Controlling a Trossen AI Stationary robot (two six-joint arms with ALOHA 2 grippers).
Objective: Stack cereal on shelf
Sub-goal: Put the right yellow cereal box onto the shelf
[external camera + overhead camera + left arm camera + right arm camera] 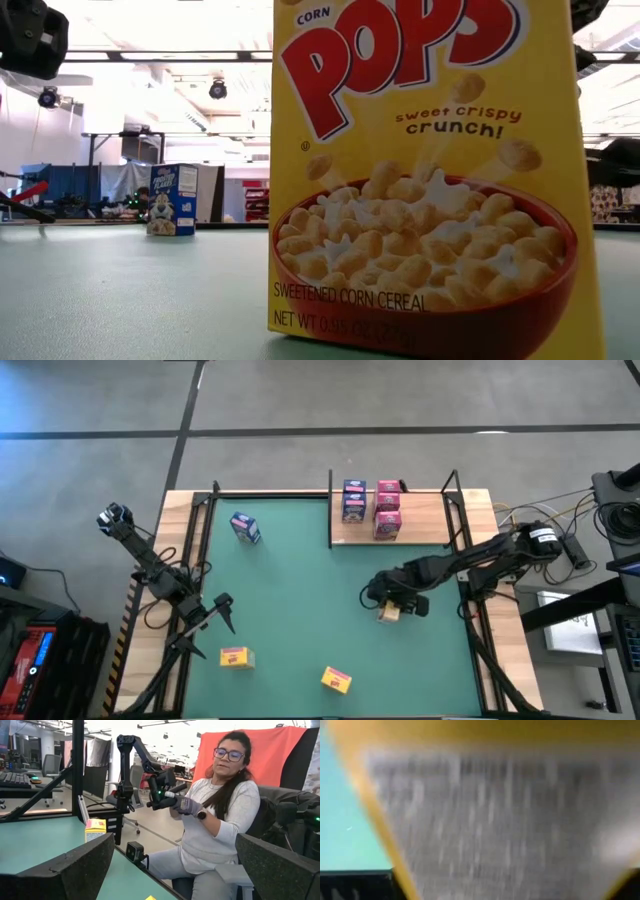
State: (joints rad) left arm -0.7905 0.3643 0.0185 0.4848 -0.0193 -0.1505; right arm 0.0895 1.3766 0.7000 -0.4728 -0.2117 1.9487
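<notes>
The shelf (430, 525), a light-wood board with black posts, sits at the mat's far right. On it stand blue cereal boxes (353, 501) and pink ones (388, 511). A blue box (244, 528) stands on the mat at the far left. Two yellow boxes (236, 656) (336, 679) lie near the front edge, one (430, 180) filling the low view. My right gripper (392, 605) is half open at another yellow box (388, 614) just in front of the shelf. At the mat's left edge my left gripper (222, 610) stands open, nothing between its fingers (65, 870). My right gripper comes at the yellow box from above, slanting down from the table's right side. The box's printed grey face (490, 815) fills the right wrist view. The gripper itself hides the place of contact. Whether the box is clear of the mat I cannot tell.
A person sits beyond the table's front edge with a hand on a small control arm (162, 790). Black frame rods (200, 550) run along the mat's left and right edges. The green mat (300, 590) lies bare in the middle between the boxes.
</notes>
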